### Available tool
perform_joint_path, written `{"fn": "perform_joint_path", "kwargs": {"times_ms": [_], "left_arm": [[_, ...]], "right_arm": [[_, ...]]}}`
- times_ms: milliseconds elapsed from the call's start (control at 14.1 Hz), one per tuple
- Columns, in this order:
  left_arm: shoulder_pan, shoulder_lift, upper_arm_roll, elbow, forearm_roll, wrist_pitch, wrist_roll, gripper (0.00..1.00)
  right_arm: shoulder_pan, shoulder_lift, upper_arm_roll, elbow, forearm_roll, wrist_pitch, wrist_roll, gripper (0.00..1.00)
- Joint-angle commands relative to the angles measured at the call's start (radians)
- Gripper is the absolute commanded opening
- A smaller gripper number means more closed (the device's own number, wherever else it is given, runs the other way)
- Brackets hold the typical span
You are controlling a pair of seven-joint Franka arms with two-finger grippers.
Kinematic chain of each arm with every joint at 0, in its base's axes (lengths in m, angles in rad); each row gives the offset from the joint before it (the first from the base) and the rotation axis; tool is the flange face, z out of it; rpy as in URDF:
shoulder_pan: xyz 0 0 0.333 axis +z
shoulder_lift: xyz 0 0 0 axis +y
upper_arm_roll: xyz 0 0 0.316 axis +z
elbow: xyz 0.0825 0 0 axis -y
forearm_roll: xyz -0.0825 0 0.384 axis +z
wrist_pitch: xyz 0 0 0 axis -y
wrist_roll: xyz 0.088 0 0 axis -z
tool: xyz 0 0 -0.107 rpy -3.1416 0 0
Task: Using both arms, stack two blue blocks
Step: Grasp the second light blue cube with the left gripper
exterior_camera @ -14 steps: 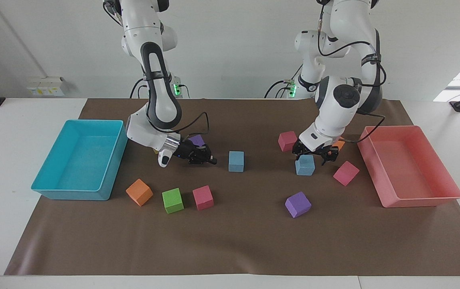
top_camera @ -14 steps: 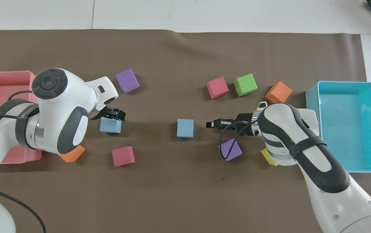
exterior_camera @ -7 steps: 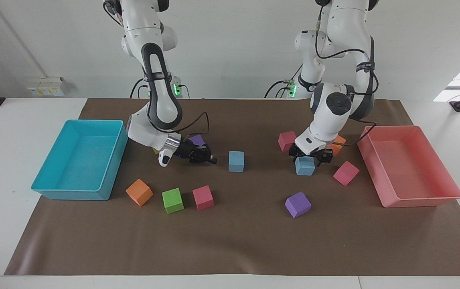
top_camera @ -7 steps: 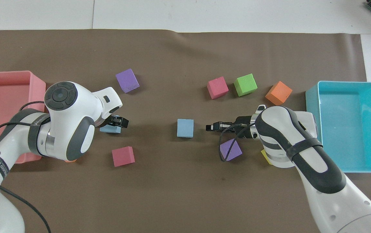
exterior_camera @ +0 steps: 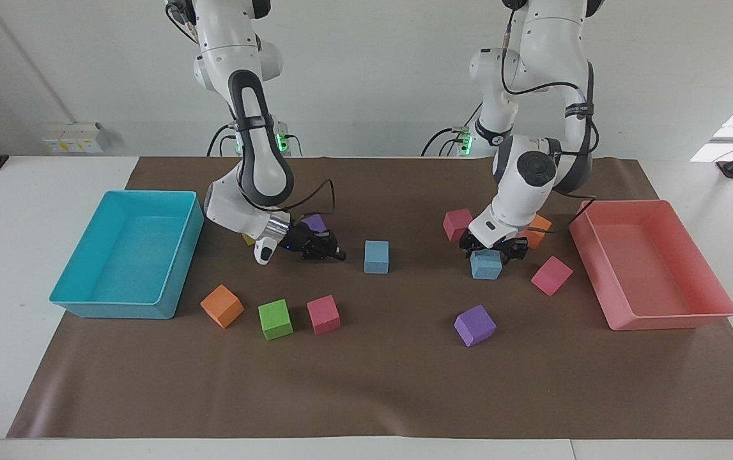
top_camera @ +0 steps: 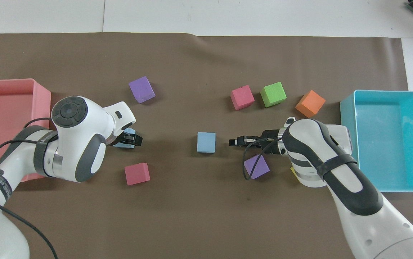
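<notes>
One blue block (exterior_camera: 376, 257) (top_camera: 206, 142) sits alone near the middle of the brown mat. My right gripper (exterior_camera: 339, 256) (top_camera: 231, 142) lies low and level beside it, shut, its tip pointing at the block with a small gap between them. The other blue block (exterior_camera: 486, 267) (top_camera: 129, 131) rests nearer the pink tray. My left gripper (exterior_camera: 493, 250) (top_camera: 134, 139) is down over this block, open, with a finger on either side of its top. In the overhead view the left wrist hides most of the block.
The pink tray (exterior_camera: 666, 319) lies at the left arm's end and the turquoise tray (exterior_camera: 85, 300) at the right arm's end. Pink cubes (exterior_camera: 551, 275) (exterior_camera: 457, 224), an orange cube (exterior_camera: 537, 233) and a purple cube (exterior_camera: 475, 325) surround the left gripper. Orange (exterior_camera: 222, 306), green (exterior_camera: 275, 319) and pink (exterior_camera: 323, 314) cubes stand in a row.
My left arm has drawn in and lowered its open gripper over the blue block by the pink tray. The right arm has barely shifted and stays shut.
</notes>
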Motion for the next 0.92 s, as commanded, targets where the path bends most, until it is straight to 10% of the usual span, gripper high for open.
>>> {"fn": "perform_joint_path", "kwargs": {"times_ms": [0,142,849], "left_arm": [[-0.013,-0.016,0.012,-0.032,-0.003,0.033,-0.011,0.98],[-0.013,-0.016,0.012,-0.032,-0.003,0.033,-0.02,0.37],[-0.025,-0.049,0.013,0.053,0.001,-0.071,-0.107,0.11]], "right_arm": [[0.0,0.002,0.005,-0.004,0.041,0.022,-0.042,0.0],[0.0,0.002,0.005,-0.001,0.042,0.02,-0.04,0.0],[0.0,0.003,0.005,0.0,0.042,0.019,-0.036,0.0]]}}
